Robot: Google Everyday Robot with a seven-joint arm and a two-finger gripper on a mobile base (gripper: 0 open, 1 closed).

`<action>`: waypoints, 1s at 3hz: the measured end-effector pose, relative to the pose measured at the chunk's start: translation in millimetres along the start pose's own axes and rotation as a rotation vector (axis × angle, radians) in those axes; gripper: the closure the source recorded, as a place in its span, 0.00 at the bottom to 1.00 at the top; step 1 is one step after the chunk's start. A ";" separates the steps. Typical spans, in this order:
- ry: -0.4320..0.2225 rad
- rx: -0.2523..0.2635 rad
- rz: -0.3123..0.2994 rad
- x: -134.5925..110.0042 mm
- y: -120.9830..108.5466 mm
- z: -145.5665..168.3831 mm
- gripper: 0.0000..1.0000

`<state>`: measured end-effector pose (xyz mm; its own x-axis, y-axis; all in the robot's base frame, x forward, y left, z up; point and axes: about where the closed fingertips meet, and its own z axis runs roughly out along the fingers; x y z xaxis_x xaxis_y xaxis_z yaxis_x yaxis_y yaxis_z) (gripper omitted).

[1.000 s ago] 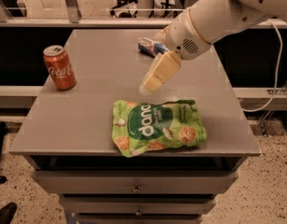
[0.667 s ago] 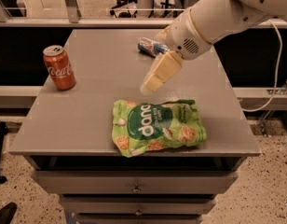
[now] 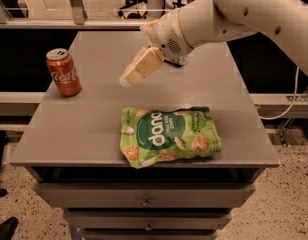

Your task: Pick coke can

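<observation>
Matt plastic hand [image 3: 127, 79] over smooth matt table [image 3: 89, 121]

Single view only. Set high, in front of the grey tabletop [image 3: 94, 129], looking down at a slant toward its far edge and the floor beyond. Close enough for the tabletop to fill most of the frame, front corners included, with drawer fronts [image 3: 94, 196] across the bottom. Entering from the upper right, a white arm [image 3: 264, 9], with the claw [image 3: 138, 70] above the tabletop's rear half, just left of frame centre.
</observation>
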<state>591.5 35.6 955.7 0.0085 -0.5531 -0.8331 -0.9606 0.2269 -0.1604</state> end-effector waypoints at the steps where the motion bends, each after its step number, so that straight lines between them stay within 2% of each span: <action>1: -0.083 -0.021 0.006 -14.3 -8.2 53.3 0.00; 3: -0.208 -0.060 0.046 -34.6 -25.3 143.4 0.00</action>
<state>655.4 164.0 912.7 0.0157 -0.3646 -0.9310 -0.9762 0.1961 -0.0932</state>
